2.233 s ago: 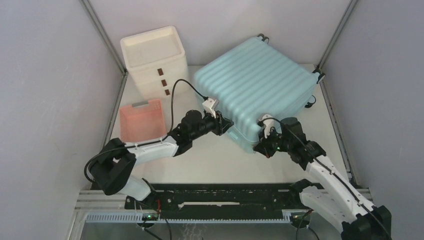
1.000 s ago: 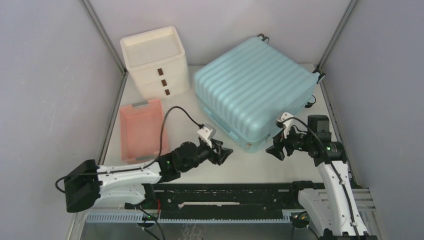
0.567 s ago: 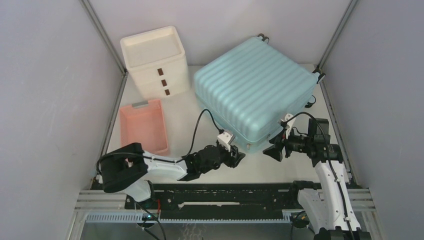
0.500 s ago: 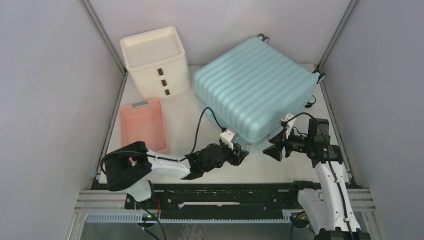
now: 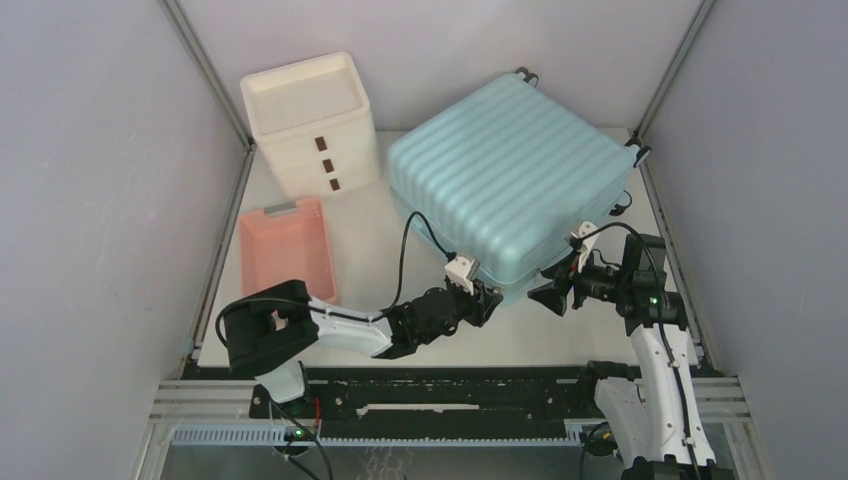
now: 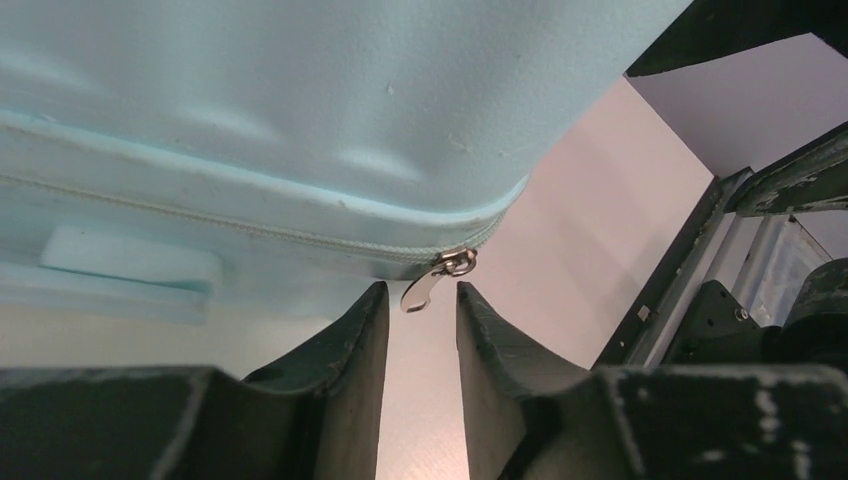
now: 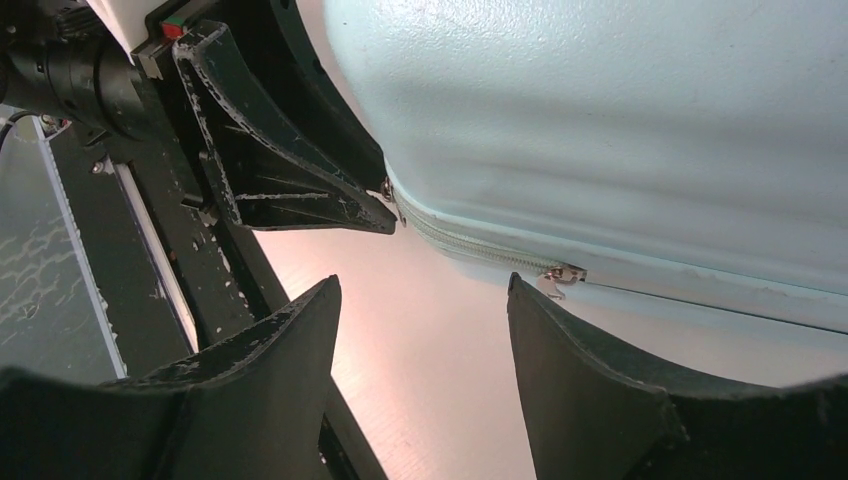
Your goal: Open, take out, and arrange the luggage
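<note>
Pale blue hard plastic, ribbed all over: that's the luggage, lying flat on its broad side at the far right of the white counter, lid shut. We see it sitting diagonal. The ribs and long axis run from near-left to far-right, the small wheels point at the back right corner, and one rounded corner points down toward the arms. The shell looks smooth and a bit glossy up close, with a pale zipper running along the seam. The left hand is right at that near corner, its fingers only a narrow gap apart. A little silver zipper pull dangles between the tips, and we can't see them actually pinching it. The right hand sits just beside the same corner with its fingers spread wide, gripping nothing. A second zipper pull shows on the seam near its fingertip.
</note>
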`<state>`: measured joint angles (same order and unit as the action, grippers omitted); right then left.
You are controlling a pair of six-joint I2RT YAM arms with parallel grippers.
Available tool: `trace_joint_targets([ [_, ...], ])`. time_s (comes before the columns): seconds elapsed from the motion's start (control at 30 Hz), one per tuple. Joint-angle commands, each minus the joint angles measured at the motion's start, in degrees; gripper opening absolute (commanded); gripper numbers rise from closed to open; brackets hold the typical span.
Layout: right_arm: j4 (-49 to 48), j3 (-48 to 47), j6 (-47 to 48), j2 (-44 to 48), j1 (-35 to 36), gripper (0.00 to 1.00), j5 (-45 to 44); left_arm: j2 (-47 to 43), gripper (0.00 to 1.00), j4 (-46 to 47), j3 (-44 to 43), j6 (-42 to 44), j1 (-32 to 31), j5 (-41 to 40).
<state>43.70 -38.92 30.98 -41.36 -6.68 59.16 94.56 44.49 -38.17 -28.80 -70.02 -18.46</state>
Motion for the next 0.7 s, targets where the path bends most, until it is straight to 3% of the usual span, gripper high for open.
trace_joint_targets([
  [0.0, -2.11, -0.37, -0.37, 0.46, -0.68, 0.70, 2.31, -0.29, 0.32, 1.58, -3.99, -1.77, -1.02, -3.82],
  [0.1, -2.04, -0.37, -0.25, 0.42, -0.94, 0.70, 2.37, -0.83, 0.30, 1.56, -3.92, -2.31, -1.34, -4.84],
  [0.43, -1.73, -0.30, 0.17, 0.01, -2.43, 0.70, 3.08, -0.65, 0.08, 2.70, -4.39, -3.47, -1.61, -3.54],
  [0.67, -1.52, -0.37, 0.42, -0.06, -3.24, 0.70, 3.46, -1.01, 0.05, 2.88, -3.85, -4.72, -1.88, -4.07],
])
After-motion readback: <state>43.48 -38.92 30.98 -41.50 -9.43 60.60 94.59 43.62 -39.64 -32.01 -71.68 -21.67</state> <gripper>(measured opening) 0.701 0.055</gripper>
